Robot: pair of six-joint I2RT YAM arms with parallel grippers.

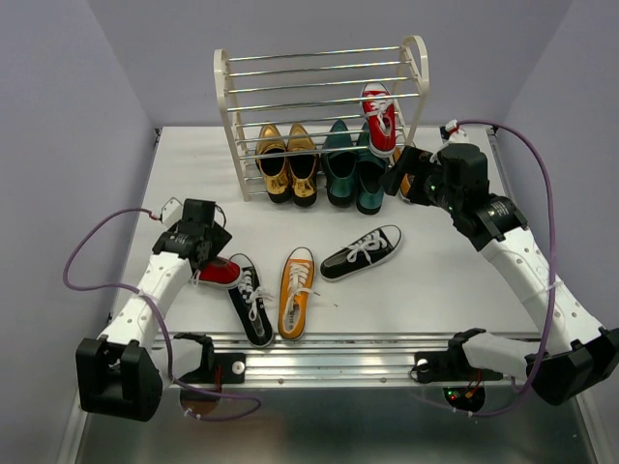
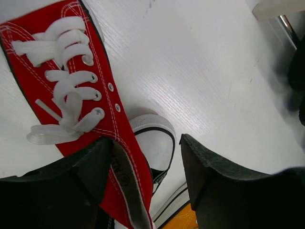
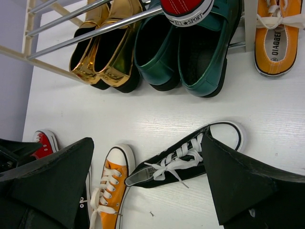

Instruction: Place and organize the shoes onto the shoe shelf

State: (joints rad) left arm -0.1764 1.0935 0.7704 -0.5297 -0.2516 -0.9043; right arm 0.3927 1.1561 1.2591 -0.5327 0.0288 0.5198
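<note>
The cream-white shoe shelf [image 1: 228, 106] stands at the back, with one red sneaker [image 1: 379, 116] on a rod tier at its right end. A second red sneaker [image 2: 62, 71] lies at the front left. My left gripper [image 2: 147, 143] is open, with this shoe's heel wall between the jaws against the left finger. A black sneaker [image 1: 250, 300], an orange one [image 1: 297, 292] and another black one [image 1: 361, 252] lie on the table. My right gripper [image 1: 401, 176] is open and empty by the shelf's right end, beside a second orange sneaker [image 3: 275, 43].
A glossy gold pair [image 1: 287, 164] and a glossy dark green pair [image 1: 353, 172] stand on the shelf's lowest rods. Purple cables loop out from both arms. The table's near edge has a metal rail [image 1: 329, 365].
</note>
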